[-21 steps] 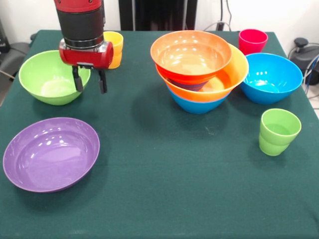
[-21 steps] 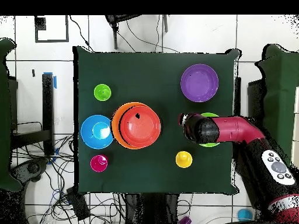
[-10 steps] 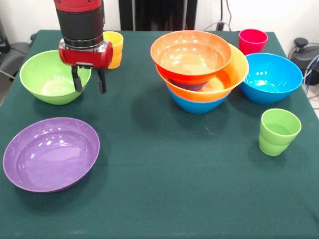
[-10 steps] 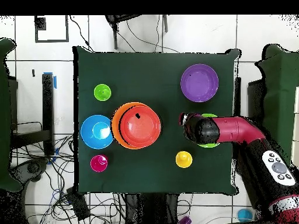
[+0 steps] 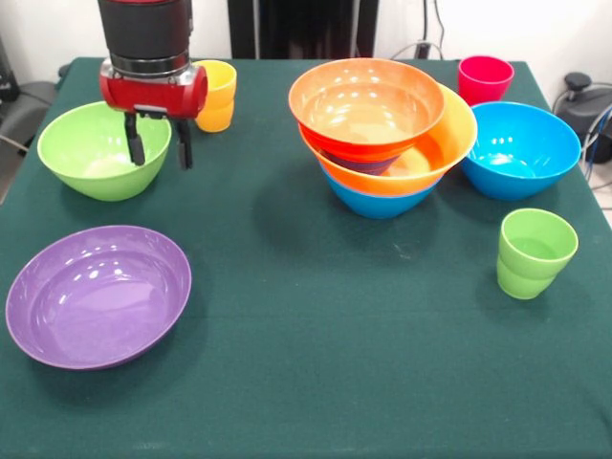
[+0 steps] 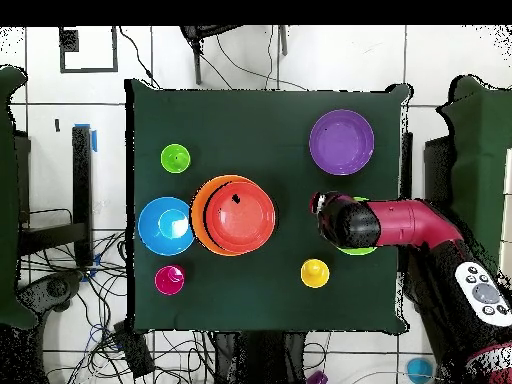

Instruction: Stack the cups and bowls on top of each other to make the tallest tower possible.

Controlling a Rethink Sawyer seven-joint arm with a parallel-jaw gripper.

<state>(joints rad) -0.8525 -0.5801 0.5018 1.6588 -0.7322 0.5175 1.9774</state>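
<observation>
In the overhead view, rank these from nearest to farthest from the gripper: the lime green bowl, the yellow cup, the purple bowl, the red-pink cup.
Measured from the gripper:
1. Lime green bowl, partly under the arm, right beside it.
2. Purple bowl, toward the far side.
3. Yellow cup, toward the robot's side of the table.
4. Red-pink cup, across the table past the tower.

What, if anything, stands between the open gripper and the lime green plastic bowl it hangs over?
Nothing visible. The gripper hangs with fingers apart at the lime green plastic bowl's rim. The yellow plastic cup stands behind it, off to the side.
</observation>
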